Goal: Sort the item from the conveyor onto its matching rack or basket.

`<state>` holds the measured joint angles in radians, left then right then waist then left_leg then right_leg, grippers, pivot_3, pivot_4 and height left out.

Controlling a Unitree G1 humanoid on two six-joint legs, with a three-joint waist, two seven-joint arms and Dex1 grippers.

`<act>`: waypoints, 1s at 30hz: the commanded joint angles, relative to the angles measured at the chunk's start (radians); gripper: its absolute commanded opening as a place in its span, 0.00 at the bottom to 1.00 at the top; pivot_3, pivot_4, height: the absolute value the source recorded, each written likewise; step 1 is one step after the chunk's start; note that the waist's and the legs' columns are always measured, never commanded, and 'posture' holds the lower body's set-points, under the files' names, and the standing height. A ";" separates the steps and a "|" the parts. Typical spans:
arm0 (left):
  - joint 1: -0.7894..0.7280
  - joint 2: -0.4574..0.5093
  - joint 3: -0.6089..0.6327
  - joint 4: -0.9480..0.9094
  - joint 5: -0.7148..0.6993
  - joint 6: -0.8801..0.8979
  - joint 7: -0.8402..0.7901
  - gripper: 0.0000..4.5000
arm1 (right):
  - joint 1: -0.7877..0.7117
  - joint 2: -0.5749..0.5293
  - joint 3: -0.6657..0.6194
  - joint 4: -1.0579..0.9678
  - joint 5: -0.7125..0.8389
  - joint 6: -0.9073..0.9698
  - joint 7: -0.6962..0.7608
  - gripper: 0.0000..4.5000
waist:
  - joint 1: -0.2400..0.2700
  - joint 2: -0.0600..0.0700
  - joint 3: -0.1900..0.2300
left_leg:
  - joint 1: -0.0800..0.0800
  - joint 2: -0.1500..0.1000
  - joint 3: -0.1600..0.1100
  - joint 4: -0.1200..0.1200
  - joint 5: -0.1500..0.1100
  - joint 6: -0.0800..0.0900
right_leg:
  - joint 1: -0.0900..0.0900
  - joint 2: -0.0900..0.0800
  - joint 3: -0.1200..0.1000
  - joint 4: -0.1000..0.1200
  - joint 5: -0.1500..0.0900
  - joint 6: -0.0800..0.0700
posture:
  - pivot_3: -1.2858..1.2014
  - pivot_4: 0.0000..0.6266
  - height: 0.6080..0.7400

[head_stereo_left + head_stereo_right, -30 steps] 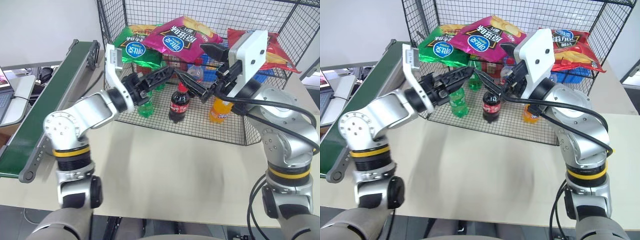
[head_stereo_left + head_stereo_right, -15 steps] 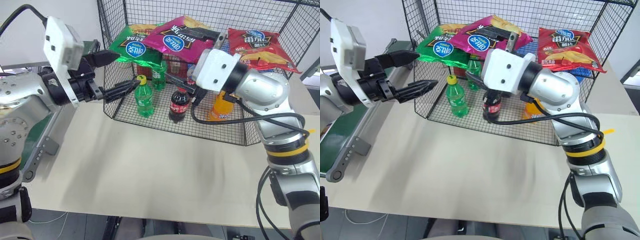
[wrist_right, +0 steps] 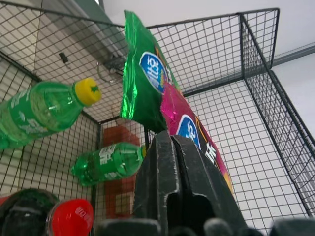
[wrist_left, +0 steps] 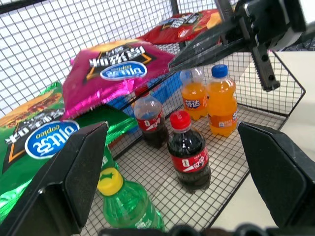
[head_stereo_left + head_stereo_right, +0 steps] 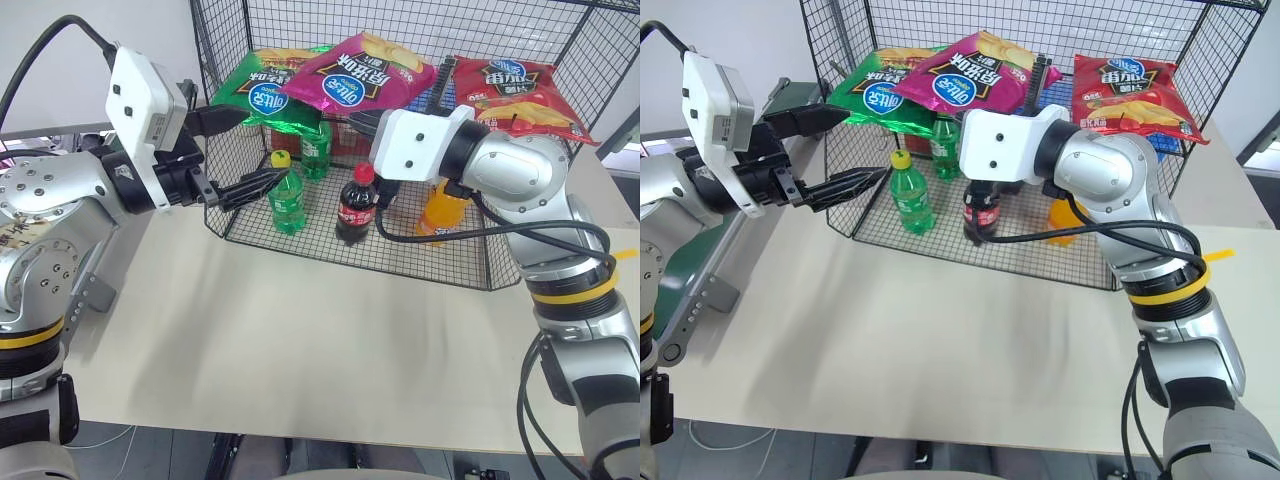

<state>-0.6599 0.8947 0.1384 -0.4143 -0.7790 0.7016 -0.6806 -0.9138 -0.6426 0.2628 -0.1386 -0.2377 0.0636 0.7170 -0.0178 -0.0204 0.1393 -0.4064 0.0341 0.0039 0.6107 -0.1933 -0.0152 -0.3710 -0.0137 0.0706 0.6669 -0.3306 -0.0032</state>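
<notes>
The item, a magenta-pink crisp bag (image 5: 365, 75), lies on the upper shelf of the black wire rack (image 5: 300, 25), between a green crisp bag (image 5: 265, 95) and a red one (image 5: 510, 90). My right gripper (image 4: 172, 63) is shut and points level into the rack, its tip just under the pink bag's right edge; I see nothing between its fingers (image 3: 171, 147). My left gripper (image 5: 262, 148) stands open outside the rack's left front corner, holding nothing. The conveyor (image 5: 678, 268) runs along the far left, mostly behind my left arm.
On the rack's floor stand green soda bottles (image 5: 287, 195), cola bottles (image 5: 355, 205) and orange bottles (image 5: 440, 210), with a blue crate (image 4: 167, 88) behind them. The beige tabletop (image 5: 300, 330) stretches in front of the rack.
My left arm has swung out of the rack to the left and rolled, still open. My right gripper has rolled and shut beside the pink bag, which has stayed on the shelf.
</notes>
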 commanded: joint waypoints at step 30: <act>-0.072 -0.078 0.009 0.022 0.064 -0.013 -0.046 1.00 | -0.143 -0.053 -0.097 0.704 0.177 -0.965 0.090 0.01 | -0.025 0.000 0.000 | 0.001 0.000 0.000 0.004 0.000 0.001 | 0.001 0.000 0.001 0.006 0.000 0.000 | 0.52 0.24 1.00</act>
<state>-0.7083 0.8170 0.1147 -0.3762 -0.7129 0.7018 -0.7314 -1.0171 -0.6982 0.1837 0.5307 -0.1017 -0.8365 0.7972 -0.0432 -0.0205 0.1393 -0.4048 0.0341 0.0040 0.6143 -0.1937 -0.0145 -0.3700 -0.0134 0.0718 0.6727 -0.3305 -0.0033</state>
